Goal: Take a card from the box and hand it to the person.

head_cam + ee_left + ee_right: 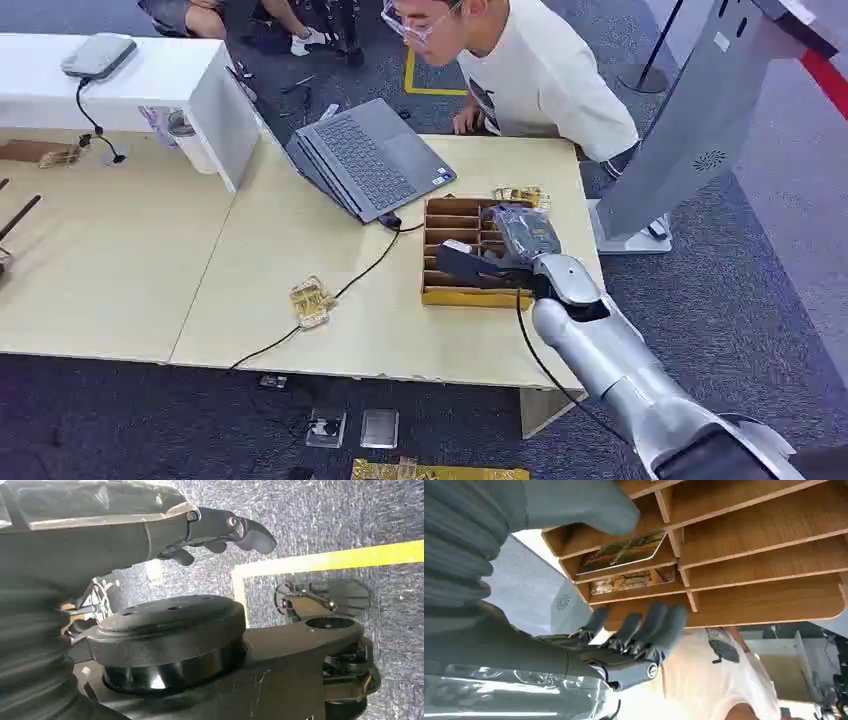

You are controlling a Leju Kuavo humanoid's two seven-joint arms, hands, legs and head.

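The right hand (624, 635), fingers apart and holding nothing, was poised over the box (455, 262) near the desk's (300, 240) right edge, where a card (621, 552) lay awaiting the grasp judged next.

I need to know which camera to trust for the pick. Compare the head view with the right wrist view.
Head view alone: the table, the open laptop, its cable and a loose card on the table.
Right wrist view alone: two cards lying in the box's slots, with the fingers apart and off them.
Both: the wooden box, the right hand over it and the person behind.
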